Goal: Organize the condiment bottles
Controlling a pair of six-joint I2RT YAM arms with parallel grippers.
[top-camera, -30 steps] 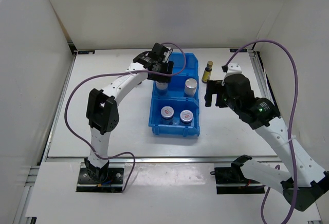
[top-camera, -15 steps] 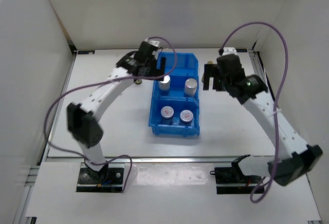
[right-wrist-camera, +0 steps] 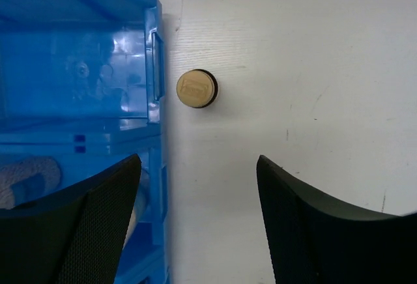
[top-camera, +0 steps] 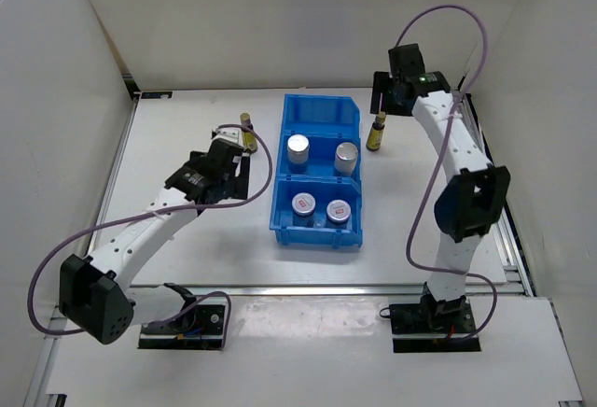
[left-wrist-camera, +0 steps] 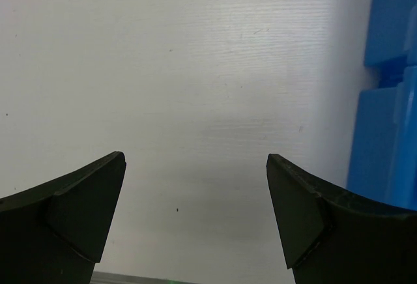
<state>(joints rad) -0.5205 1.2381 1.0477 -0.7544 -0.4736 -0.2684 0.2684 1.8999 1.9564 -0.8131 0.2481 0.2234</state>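
The blue bin [top-camera: 317, 108] holds two white silver-lidded cylinders [top-camera: 298, 149] [top-camera: 346, 157] in its middle compartment and two short silver-lidded jars [top-camera: 303, 203] [top-camera: 338, 210] in its near one. One dark-brown bottle [top-camera: 247, 132] stands on the table left of the bin, the other [top-camera: 377, 133] right of it. My left gripper [top-camera: 244, 179] is open and empty left of the bin [left-wrist-camera: 391, 101], over bare table [left-wrist-camera: 195, 212]. My right gripper [top-camera: 382, 97] is open and empty [right-wrist-camera: 199, 212], raised above the right bottle, whose tan cap [right-wrist-camera: 197, 88] shows beside the bin wall [right-wrist-camera: 153, 69].
The bin's far compartment [top-camera: 322, 116] holds nothing. White walls enclose the table at the back and both sides. Purple cables loop off both arms. The table's metal front edge [top-camera: 298, 287] runs before the arm bases.
My left gripper has drawn back from over the left white cylinder to the table left of the bin. My right gripper has swung from beside the bin to the back, above the right bottle.
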